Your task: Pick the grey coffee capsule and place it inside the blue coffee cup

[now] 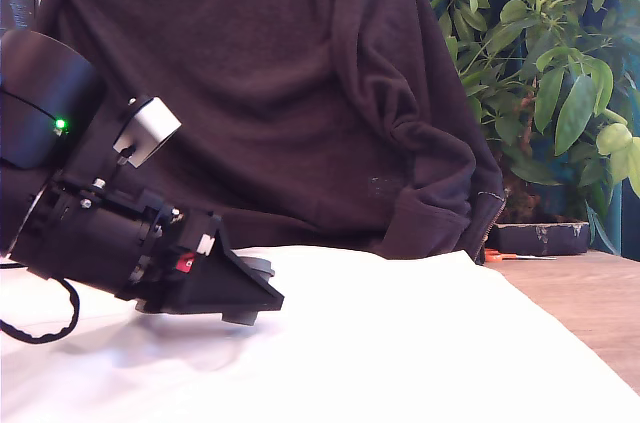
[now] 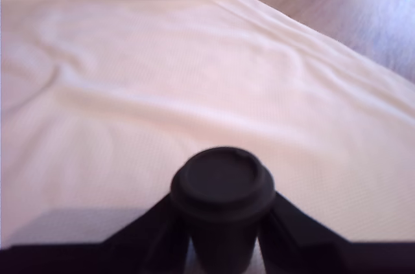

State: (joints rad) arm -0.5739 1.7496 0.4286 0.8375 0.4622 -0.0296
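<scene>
The arm leans low over the white cloth [image 1: 400, 343] at the exterior view's left, its claw [image 1: 245, 298] just above the fabric. In the wrist view the claw [image 2: 222, 238] is clamped on the grey capsule [image 2: 222, 190], one black finger [image 2: 152, 232] pressing each side of its tapered body under the wider flat lid, which stands upright. A dark blanket [image 1: 300, 93] hangs behind, with a leafy plant [image 1: 550, 63] and bare wooden table [image 1: 590, 303] at the exterior view's right.
</scene>
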